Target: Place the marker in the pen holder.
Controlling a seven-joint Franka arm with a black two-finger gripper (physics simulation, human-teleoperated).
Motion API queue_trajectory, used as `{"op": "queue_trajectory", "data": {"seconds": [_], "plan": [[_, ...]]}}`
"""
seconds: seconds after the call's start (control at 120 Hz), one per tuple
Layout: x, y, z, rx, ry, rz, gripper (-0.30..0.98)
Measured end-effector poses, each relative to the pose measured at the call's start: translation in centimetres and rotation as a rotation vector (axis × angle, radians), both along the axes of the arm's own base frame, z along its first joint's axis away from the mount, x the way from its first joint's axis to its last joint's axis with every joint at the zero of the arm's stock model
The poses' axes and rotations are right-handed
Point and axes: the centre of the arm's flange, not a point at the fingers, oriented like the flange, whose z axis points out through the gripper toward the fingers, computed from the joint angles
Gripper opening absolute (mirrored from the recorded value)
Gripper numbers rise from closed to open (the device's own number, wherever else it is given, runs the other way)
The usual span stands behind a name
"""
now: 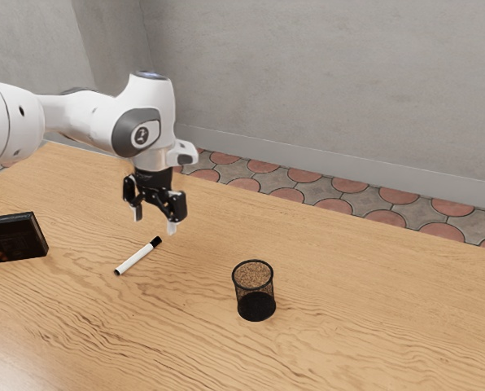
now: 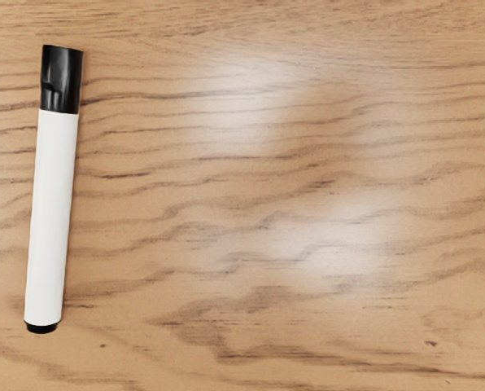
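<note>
1 cyl. marker [image 2: 51,220] on wood-grain tbl. [image 1: 364,326]

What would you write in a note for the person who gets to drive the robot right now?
Gripper: open, holding nothing, above the table.
Marker: lying on the table, its black cap toward the exterior view's right.
Mesh pen holder: upright on the table, farther toward the exterior view's right.
Done: the marker isn't picked up yet.
Left: line up over the marker, grip it, lift it, carry it to the pen holder and drop it in.
</note>
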Motion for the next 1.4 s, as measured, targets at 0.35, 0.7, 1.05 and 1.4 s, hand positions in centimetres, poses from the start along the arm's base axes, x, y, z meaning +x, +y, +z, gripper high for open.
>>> {"op": "queue_trajectory", "data": {"seconds": [0.35,0.7,1.05,1.4], "plan": [[0.0,3.8,-7.6,0.0,-0.058,-0.19,0.69],[1.7,7.3,-10.5,-0.034,-0.066,-0.227,0.69],[2.6,9.4,-11.9,-0.069,-0.043,-0.238,0.69],[2.3,10.2,-13.0,-0.083,-0.018,-0.264,0.59]]}}
